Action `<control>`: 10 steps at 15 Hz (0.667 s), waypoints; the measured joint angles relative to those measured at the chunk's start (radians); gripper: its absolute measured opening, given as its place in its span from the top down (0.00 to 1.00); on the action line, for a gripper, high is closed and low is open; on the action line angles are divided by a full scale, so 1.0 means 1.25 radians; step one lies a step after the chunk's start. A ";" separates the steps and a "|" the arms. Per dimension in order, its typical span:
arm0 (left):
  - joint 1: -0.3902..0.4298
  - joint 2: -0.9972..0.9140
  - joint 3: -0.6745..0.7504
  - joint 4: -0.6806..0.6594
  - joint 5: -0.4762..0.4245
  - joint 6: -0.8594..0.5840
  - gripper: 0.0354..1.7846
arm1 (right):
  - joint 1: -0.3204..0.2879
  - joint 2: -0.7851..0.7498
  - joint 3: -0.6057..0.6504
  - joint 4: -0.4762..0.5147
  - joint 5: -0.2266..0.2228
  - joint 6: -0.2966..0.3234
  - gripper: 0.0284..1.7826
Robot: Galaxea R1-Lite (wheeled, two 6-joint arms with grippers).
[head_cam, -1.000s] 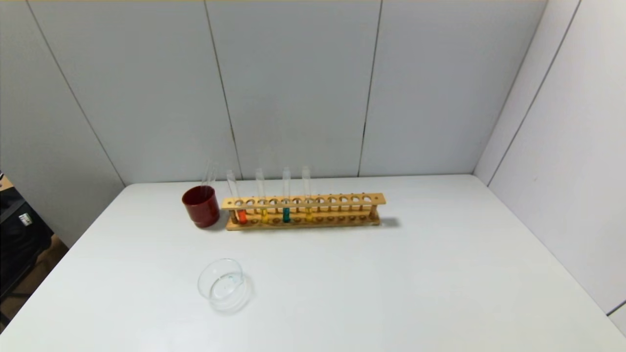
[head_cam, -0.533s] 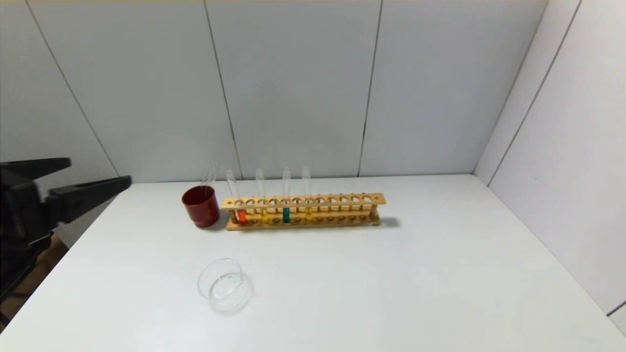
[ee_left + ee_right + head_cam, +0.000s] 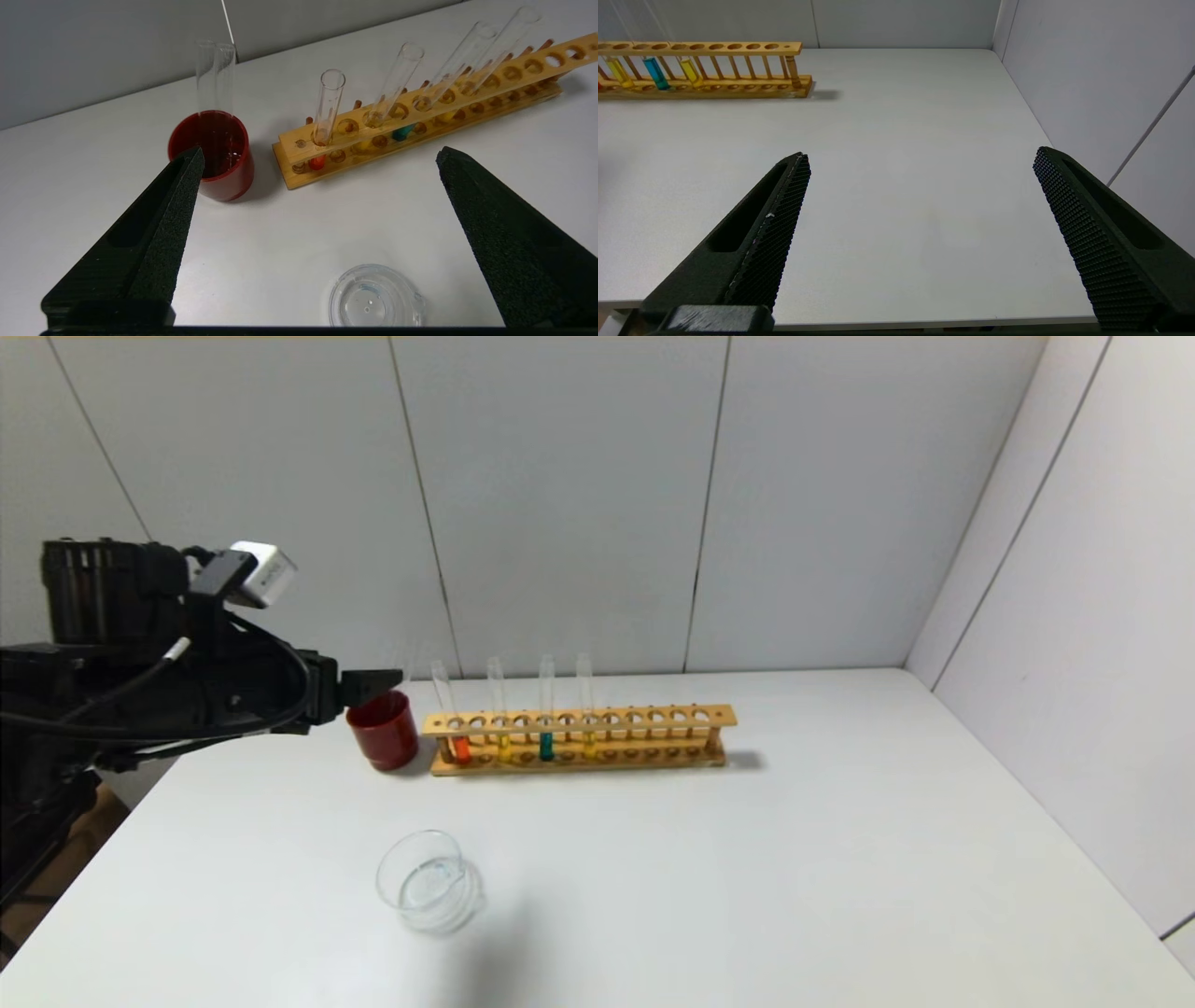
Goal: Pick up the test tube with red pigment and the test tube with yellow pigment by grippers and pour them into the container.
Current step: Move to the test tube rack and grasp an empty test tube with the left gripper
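The test tube with red pigment (image 3: 460,747) stands upright at the left end of the wooden rack (image 3: 653,717); it also shows in the left wrist view (image 3: 317,161). Two tubes with yellow liquid (image 3: 504,747) (image 3: 589,745) stand either side of a teal tube (image 3: 546,745); I cannot tell which is the deeper amber. The clear glass container (image 3: 425,887) (image 3: 373,298) sits on the table in front of the rack. My left gripper (image 3: 372,686) (image 3: 320,154) is open and empty, raised by the red cup. My right gripper (image 3: 920,156) is open and empty over the table's near right part.
A dark red cup (image 3: 385,733) (image 3: 219,158) holding empty clear tubes (image 3: 215,74) stands just left of the rack. The white table (image 3: 794,877) meets grey walls at the back and right. The right half of the rack has empty holes.
My left arm has come in from the left and reached to the right, its gripper now beside the red cup. The tubes, rack and dish have not moved.
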 joint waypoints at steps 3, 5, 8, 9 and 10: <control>-0.033 0.118 -0.035 -0.054 0.045 -0.039 0.02 | 0.000 0.000 0.000 0.000 0.000 0.000 0.02; -0.059 0.184 -0.068 -0.062 0.065 -0.054 0.02 | 0.000 0.000 0.000 0.000 0.000 0.000 0.02; -0.081 0.258 -0.117 -0.063 0.086 -0.079 0.02 | 0.000 0.000 0.000 0.000 0.000 0.000 0.02; -0.083 0.279 -0.134 -0.063 0.100 -0.081 0.02 | 0.000 0.000 0.000 0.000 0.000 0.000 0.02; -0.084 0.295 -0.148 -0.063 0.114 -0.084 0.02 | 0.000 0.000 0.000 0.000 0.000 0.000 0.02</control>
